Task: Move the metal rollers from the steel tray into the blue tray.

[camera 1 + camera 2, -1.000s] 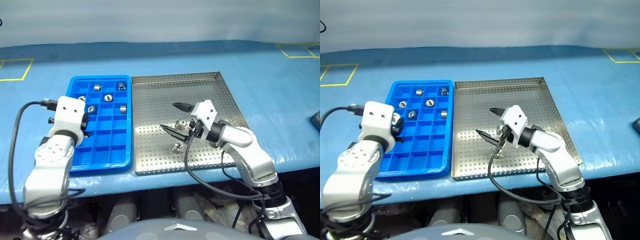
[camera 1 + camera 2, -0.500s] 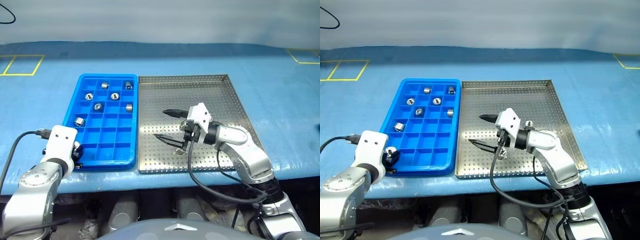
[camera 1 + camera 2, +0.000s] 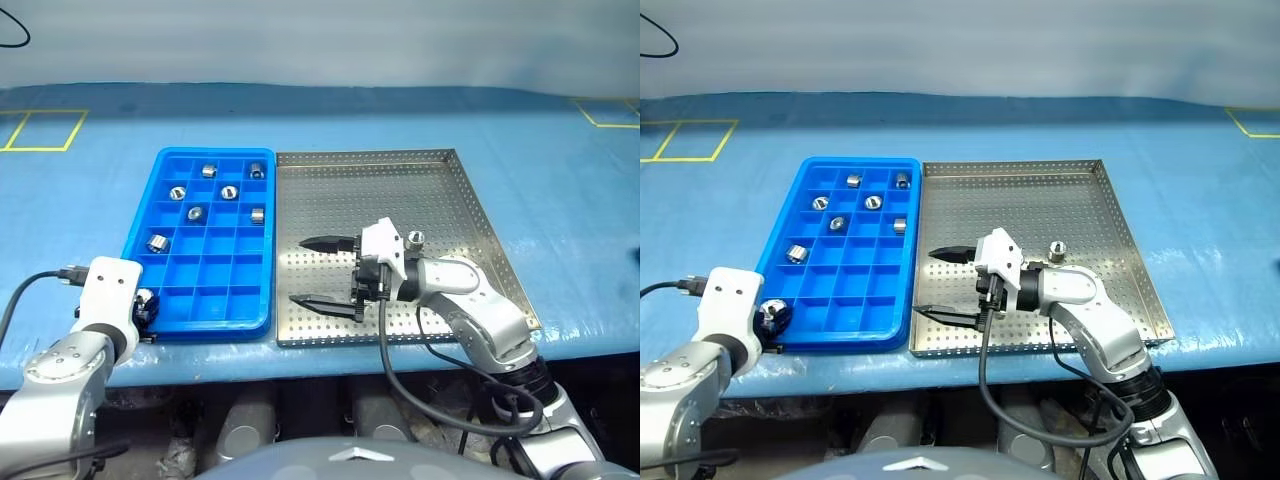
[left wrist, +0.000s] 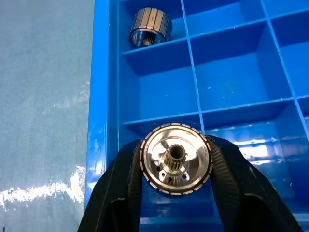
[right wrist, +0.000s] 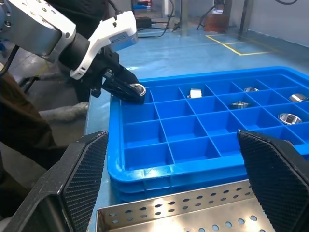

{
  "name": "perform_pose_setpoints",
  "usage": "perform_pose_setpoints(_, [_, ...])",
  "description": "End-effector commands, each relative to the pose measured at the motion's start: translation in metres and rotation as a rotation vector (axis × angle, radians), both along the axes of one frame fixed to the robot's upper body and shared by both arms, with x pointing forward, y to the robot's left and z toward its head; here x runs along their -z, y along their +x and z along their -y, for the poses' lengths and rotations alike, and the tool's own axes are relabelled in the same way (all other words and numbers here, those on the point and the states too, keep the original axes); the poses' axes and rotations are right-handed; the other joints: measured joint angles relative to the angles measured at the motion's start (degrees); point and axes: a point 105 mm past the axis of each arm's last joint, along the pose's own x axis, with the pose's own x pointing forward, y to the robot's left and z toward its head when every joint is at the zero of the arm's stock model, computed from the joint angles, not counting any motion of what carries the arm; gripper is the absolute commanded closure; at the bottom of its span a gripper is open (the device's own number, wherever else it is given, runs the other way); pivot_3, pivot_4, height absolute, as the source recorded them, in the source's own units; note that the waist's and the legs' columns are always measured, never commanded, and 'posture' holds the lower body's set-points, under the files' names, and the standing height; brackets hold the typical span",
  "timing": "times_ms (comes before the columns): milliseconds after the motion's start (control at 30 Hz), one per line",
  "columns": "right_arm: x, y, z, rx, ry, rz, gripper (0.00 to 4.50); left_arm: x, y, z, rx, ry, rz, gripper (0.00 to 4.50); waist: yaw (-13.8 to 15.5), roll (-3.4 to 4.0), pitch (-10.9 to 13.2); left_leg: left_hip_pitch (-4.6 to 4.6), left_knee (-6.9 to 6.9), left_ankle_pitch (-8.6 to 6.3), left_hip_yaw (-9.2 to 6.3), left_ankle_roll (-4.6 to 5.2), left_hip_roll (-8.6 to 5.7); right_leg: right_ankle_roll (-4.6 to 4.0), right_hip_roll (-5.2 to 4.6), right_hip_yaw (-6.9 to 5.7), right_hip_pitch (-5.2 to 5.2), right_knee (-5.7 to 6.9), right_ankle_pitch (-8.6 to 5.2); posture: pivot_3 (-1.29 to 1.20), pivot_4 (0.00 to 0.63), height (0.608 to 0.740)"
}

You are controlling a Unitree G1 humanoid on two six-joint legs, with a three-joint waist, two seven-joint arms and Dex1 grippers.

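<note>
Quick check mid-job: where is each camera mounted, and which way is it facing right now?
Head pair: looks forward and down at the blue tray and steel tray; both arms show.
Left wrist: looks along the left tool, shut on a metal roller over the blue tray's corner compartment.
Right wrist: looks level across the blue tray between the right tool's open fingers.
Shared: the held roller and another roller.

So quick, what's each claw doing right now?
Left gripper: shut on a metal roller over the blue tray.
Right gripper: open, empty.
</note>
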Motion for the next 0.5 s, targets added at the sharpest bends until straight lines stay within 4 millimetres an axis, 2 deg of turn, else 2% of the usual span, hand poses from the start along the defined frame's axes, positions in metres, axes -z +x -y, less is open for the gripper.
perform_pose_setpoints(33, [-0.011,0.001,-0.003,0.000,0.021,0.052,0.00,-0.013,-0.001,0.005,0.022,0.025,0.059,2.82,0.0,0.00,0.0,0.00,0.00,0.00,-0.01,0.00,0.00,0.00,-0.02,0.00,0.00,0.00,0.00,0.04,0.150,0.740])
perform_pose_setpoints(233, [-0.011,0.003,-0.004,0.015,0.020,0.060,0.00,-0.010,-0.001,0.009,0.034,0.027,0.051,2.82,0.0,0.00,0.0,0.00,-0.04,0.00,-0.01,-0.01,-0.01,-0.01,-0.03,0.00,0.00,-0.02,0.00,0.04,0.150,0.740])
perform_pose_setpoints(267, [-0.011,0.004,-0.004,0.018,0.020,0.062,0.00,-0.011,0.000,0.010,0.035,0.029,0.057,2.11,0.0,0.00,0.0,0.00,-0.05,0.00,-0.01,-0.01,0.00,-0.01,-0.03,0.00,0.00,-0.03,-0.01,0.04,0.150,0.740])
perform_pose_setpoints(400, [-0.012,0.005,-0.003,0.035,0.023,0.069,0.00,-0.024,0.014,0.021,0.070,-0.024,0.162,0.97,0.2,0.01,0.0,0.00,-0.07,0.02,-0.03,-0.05,-0.02,-0.02,-0.02,-0.04,0.00,-0.03,-0.01,0.02,0.150,0.740])
perform_pose_setpoints(500, [-0.012,0.007,-0.002,0.055,0.026,0.079,0.00,-0.030,0.020,0.025,0.086,-0.025,0.187,0.97,0.3,-0.07,0.0,0.00,-0.06,0.04,-0.12,-0.08,-0.03,-0.03,0.00,-0.12,0.02,-0.02,-0.01,0.02,0.150,0.740])
